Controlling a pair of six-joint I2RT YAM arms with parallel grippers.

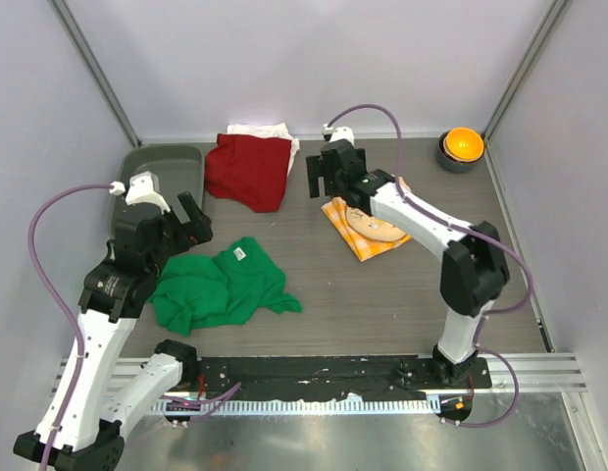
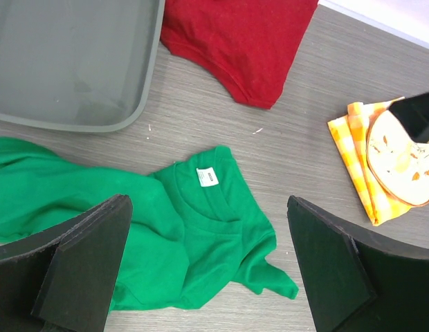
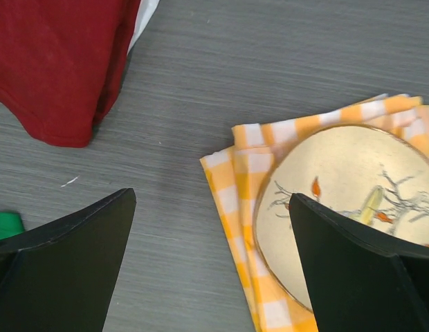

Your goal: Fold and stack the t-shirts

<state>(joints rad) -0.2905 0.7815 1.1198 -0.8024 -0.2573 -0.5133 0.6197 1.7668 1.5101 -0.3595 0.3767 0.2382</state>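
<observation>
The bright green t-shirt [image 1: 221, 287] lies crumpled at the front left of the table, white neck label up; it also shows in the left wrist view [image 2: 201, 235]. The dark red t-shirt [image 1: 249, 169] lies folded at the back, on top of the white t-shirt [image 1: 257, 130], of which only an edge shows. My left gripper [image 1: 177, 224] is open and empty, above the green shirt's left part [image 2: 207, 266]. My right gripper [image 1: 326, 175] is open and empty, above bare table between the red shirt [image 3: 59, 62] and the napkin.
A grey tray [image 1: 157, 165] sits at the back left. An orange-yellow checked napkin [image 1: 355, 235] with a printed plate [image 1: 380, 226] lies under the right arm. A bowl holding an orange thing [image 1: 461, 147] stands at the back right.
</observation>
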